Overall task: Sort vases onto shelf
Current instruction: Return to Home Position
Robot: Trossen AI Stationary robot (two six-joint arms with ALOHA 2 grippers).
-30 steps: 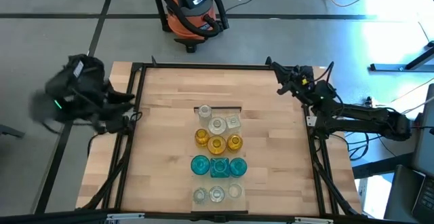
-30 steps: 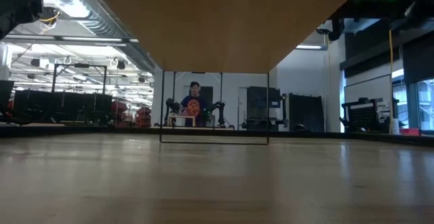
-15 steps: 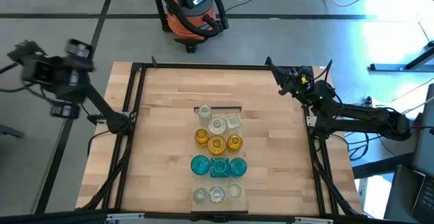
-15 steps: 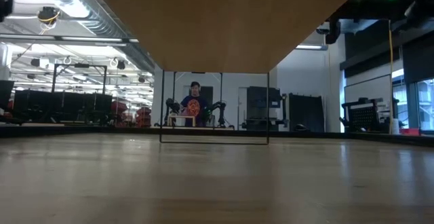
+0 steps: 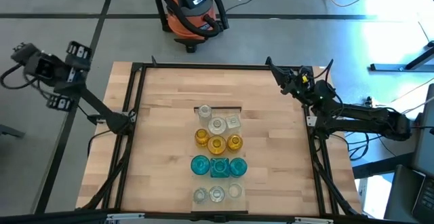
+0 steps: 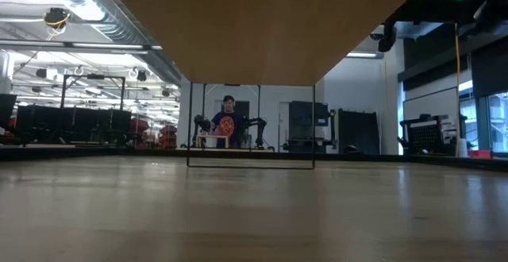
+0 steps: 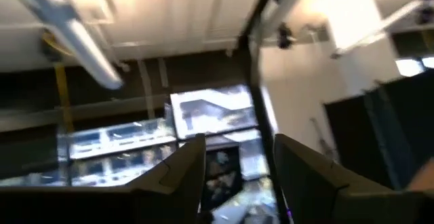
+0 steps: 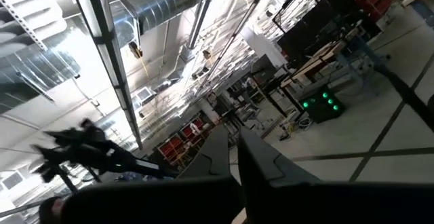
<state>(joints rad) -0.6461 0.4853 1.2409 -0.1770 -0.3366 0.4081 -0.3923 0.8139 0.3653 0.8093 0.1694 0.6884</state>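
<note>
Several small glass vases stand in rows on the shelf, a pale plank mid-table with a thin black bar at its far end: clear ones farthest, then amber, teal and clear again. The low view shows the plank only from below. My left gripper is raised outside the table's left edge, open, pointing up into the room. My right gripper hovers at the far right corner, shut. Neither is near the vases.
A black frame borders the slatted tabletop. An orange and black shop vacuum sits on the floor beyond the far edge. Bare wood lies on both sides of the shelf. A person stands far off in the room.
My left arm has swung up and away from the table's left edge, out to the left, and tipped its gripper upward. The right arm and the vases have stayed where they were.
</note>
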